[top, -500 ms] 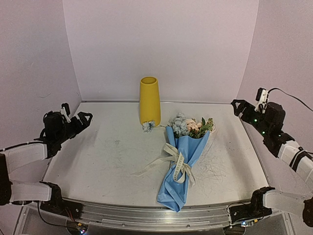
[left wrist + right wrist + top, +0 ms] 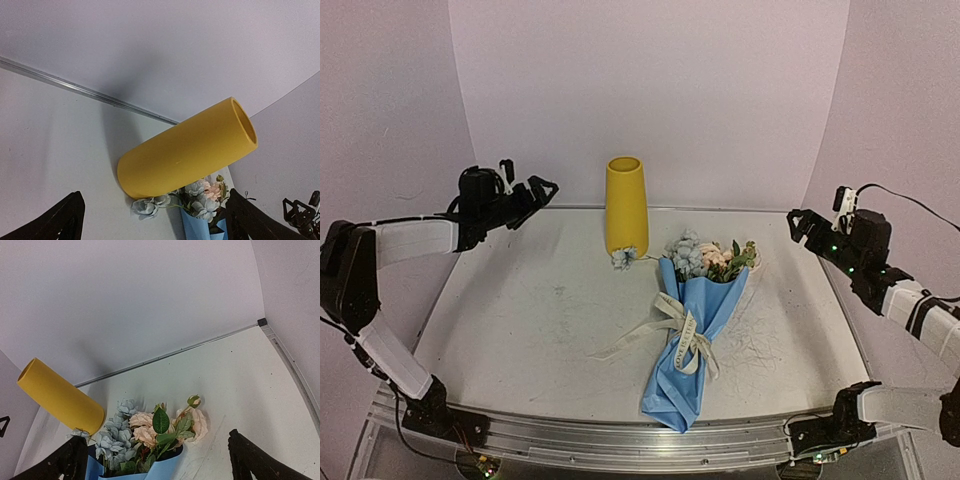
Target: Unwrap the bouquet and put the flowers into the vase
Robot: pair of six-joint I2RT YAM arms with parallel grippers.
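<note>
The bouquet (image 2: 692,330) lies on the table in a cone of light blue paper, tied with a cream ribbon bow (image 2: 678,322). Its flowers (image 2: 708,258), pale blue and peach, point toward the back. The yellow vase (image 2: 625,205) stands upright behind it, and one loose pale blue bloom (image 2: 623,258) rests at its foot. My left gripper (image 2: 530,181) hovers open at the back left, aimed at the vase (image 2: 187,152). At the right edge my right gripper (image 2: 805,222) stands open, facing the flowers (image 2: 150,432). Both sets of fingers (image 2: 65,220) (image 2: 250,460) are apart with nothing between them.
White walls close the table on the left, the back and the right. A metal seam (image 2: 75,87) runs along the back wall's foot. A rail (image 2: 620,435) with both arm bases borders the near edge.
My left arm has swung from the left edge up and back toward the vase. The right gripper has dipped slightly and shifted left. The bouquet and vase have not moved.
</note>
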